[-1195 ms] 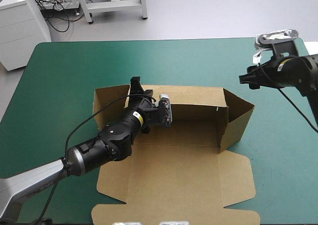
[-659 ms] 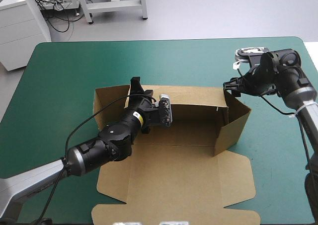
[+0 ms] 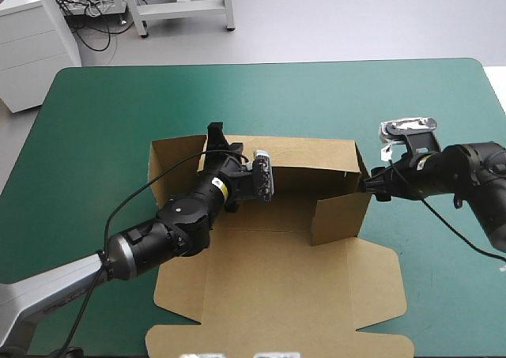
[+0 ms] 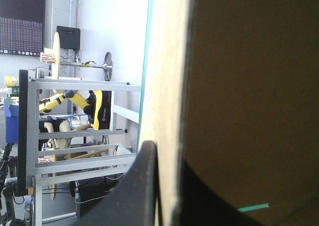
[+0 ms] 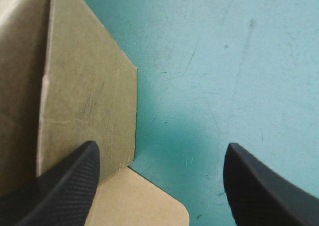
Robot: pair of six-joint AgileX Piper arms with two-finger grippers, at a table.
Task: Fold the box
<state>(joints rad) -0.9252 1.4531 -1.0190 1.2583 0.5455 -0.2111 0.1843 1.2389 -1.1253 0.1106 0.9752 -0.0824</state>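
**Q:** Jaws first. How do they stand?

**A:** Left jaws are clenched on the box (image 3: 277,271), pinching the top edge of its rear wall (image 3: 312,159) at the 12 o'clock side. Right jaws are spread and empty at 3 o'clock, with one finger (image 5: 65,186) by the outer face of the end flap (image 3: 341,216).

**Q:** Where does the box sit?

**A:** Mid-bench (image 3: 103,113), reaching toward the 6 o'clock edge.

**Q:** How far along is it?

**A:** Early, I judge. The rear wall stands and the 3 o'clock flap is upright, turned inward. The 9 o'clock panel (image 3: 175,164) looks untucked. The lid sheet (image 3: 277,326) at 6 o'clock lies flat, so the remaining walls and the tucking are left.
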